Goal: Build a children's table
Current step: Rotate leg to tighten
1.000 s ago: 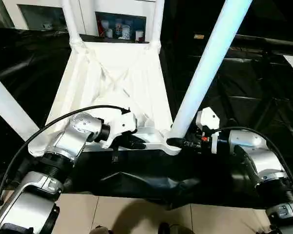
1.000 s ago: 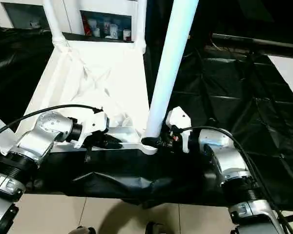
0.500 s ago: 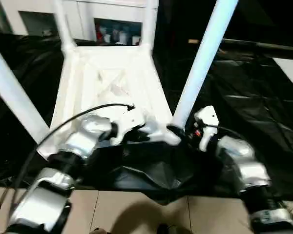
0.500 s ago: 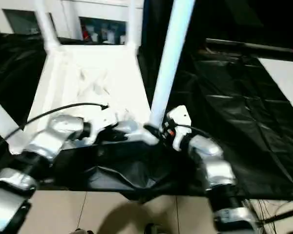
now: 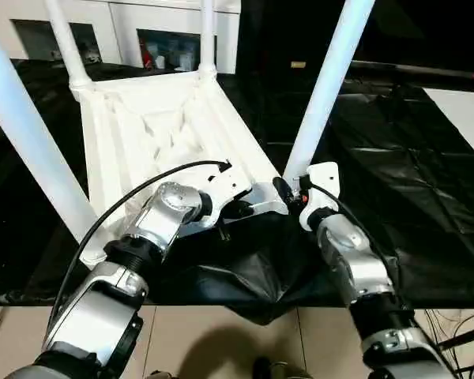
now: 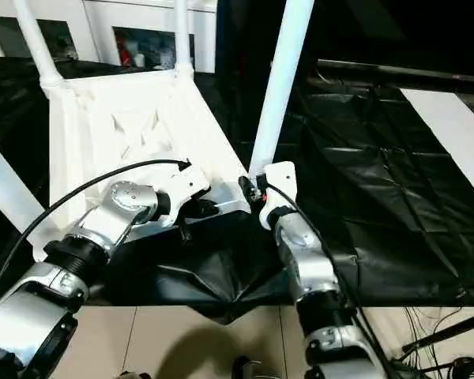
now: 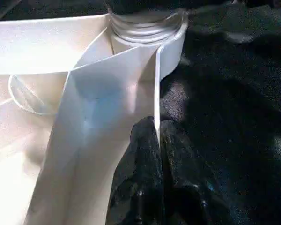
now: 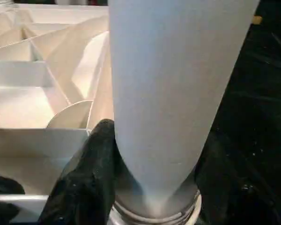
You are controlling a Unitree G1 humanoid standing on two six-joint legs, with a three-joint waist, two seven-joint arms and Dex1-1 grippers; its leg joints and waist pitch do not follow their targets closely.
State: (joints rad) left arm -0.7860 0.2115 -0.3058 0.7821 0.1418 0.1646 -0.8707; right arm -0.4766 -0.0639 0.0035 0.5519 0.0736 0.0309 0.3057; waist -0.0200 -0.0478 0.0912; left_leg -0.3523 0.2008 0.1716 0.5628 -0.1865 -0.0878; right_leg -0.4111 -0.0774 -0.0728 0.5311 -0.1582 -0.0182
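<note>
Lying upside down on a black plastic sheet [image 5: 395, 158]: all-white plastic children's table [image 5: 174, 130], ribbed underside facing up, four tapered tubular legs standing in the round corner sockets. Near edge of the tabletop reaching close to the sheet's front border, with beige floor [image 5: 221, 339] beyond. Near right white leg [image 5: 325, 87] rising steeply from its socket; near left white leg [image 5: 24, 134] rising at the far side of that edge.

Left gripper [image 7: 158, 140] pinching the thin upright rim of the tabletop beside the near right socket, black fingers [image 7: 140, 164] pressing together on either side of that wall. Right gripper [image 8: 154, 187] straddling the base of the near right leg, fingers [image 8: 91, 173] half spread and lying against the tube.

Running off to the right: open stretch of black sheet. Standing behind the far edge: white cabinets [image 5: 166, 39].
</note>
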